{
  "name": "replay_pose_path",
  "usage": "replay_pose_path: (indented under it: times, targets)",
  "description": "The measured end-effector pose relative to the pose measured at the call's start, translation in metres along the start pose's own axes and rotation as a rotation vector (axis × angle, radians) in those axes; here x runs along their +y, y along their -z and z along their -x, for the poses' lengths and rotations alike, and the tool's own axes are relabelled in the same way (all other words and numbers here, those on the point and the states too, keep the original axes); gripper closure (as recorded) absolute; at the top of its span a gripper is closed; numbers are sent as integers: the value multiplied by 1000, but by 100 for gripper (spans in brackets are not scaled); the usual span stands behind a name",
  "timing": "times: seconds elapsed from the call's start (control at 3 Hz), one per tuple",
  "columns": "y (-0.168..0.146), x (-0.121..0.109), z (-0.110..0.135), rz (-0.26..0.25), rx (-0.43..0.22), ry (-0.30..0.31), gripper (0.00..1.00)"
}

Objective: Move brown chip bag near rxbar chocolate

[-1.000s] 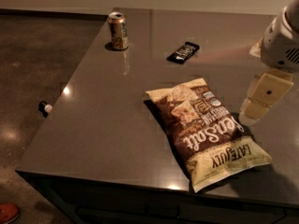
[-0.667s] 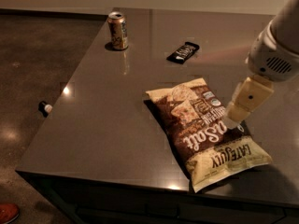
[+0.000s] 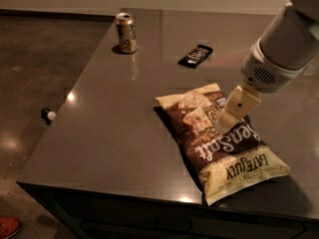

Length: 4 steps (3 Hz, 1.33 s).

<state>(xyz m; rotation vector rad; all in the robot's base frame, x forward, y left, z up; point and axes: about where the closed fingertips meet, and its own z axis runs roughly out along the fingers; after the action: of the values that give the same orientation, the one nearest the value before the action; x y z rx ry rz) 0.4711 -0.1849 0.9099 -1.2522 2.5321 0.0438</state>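
The brown chip bag (image 3: 219,142) lies flat on the dark table (image 3: 114,118), toward the front right, its "LATE JULY" end nearest the front edge. The rxbar chocolate (image 3: 195,56), a small black bar, lies farther back near the middle of the table, well apart from the bag. My gripper (image 3: 227,119) reaches in from the upper right and hangs just over the bag's upper right part, its cream fingers pointing down at the bag.
A gold drink can (image 3: 126,32) stands at the back left of the table. A small dark object (image 3: 48,115) lies on the floor left of the table. A red thing (image 3: 7,226) shows at the bottom left corner.
My gripper has moved left and down, from beside the bag's right edge to over the bag's upper right part. The bag, bar and can have not moved.
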Motion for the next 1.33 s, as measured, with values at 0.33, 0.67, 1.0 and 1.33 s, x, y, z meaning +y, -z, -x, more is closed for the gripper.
replay_pose_path:
  times: [0.33, 0.67, 1.0, 1.33]
  targets:
    - [-22, 2, 8, 25, 8, -28, 0]
    - [-40, 1, 12, 36, 27, -45, 0]
    - [-48, -3, 11, 37, 43, -65, 18]
    - [-51, -7, 11, 40, 53, -76, 39]
